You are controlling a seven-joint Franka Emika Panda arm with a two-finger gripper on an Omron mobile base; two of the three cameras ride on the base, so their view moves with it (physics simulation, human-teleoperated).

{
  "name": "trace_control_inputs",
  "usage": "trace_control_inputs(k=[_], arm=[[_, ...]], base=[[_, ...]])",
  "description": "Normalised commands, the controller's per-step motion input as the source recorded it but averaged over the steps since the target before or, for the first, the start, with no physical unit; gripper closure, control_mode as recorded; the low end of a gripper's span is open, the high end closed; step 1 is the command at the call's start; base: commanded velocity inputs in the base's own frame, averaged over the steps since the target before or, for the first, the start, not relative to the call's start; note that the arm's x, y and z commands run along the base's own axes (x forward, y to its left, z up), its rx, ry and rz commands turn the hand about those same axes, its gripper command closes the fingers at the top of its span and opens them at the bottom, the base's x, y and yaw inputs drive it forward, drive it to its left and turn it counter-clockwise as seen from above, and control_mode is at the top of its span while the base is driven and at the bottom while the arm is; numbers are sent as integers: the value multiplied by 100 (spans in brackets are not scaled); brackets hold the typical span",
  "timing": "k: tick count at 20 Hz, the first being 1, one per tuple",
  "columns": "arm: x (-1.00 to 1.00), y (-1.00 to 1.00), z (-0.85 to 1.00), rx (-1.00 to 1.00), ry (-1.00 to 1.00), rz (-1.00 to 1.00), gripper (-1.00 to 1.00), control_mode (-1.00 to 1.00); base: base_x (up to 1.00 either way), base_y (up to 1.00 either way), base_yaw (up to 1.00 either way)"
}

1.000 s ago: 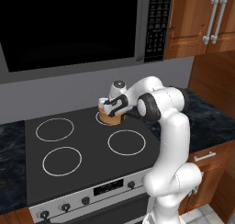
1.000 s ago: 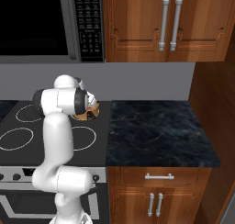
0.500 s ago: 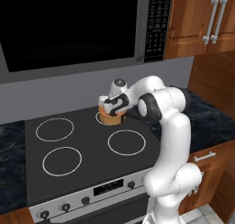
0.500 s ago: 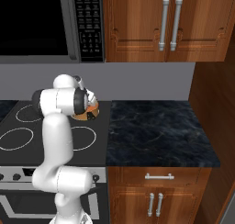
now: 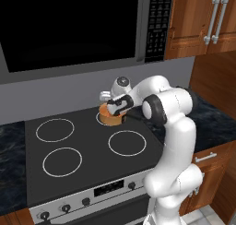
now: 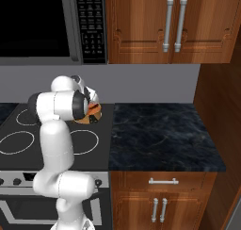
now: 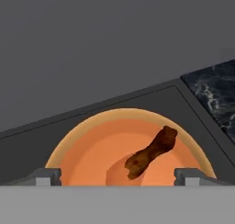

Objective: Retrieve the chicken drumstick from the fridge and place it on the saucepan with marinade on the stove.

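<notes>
Now chicken drumstick [image 7: 151, 153] lies inside saucepan [image 7: 87, 147] (gripper [image 7: 118, 176] spread above).

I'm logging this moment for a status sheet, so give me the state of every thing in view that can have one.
chicken drumstick: lying inside the saucepan, free of the fingers.
saucepan: upright on the stove's back right burner ring, uncovered.
gripper: open, right above the saucepan.
stove: the three other burner rings bare.
microwave: door shut.
upper cabinet: doors shut.
lower cabinet: doors and drawer shut.
</notes>
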Motion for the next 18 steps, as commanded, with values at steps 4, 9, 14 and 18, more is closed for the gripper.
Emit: trace_control_inputs(k=[4,9,14,18], arm=[[-51,0,11,0,-13,0,-100,-100],[-70,0,60,0,-13,0,-100,-100],[-92,0,100,0,-9,0,-100,-100],[-100,-2,100,0,-11,0,-100,-100]], base=[[0,0,0],[0,0,0],[0,0,0],[0,0,0]])
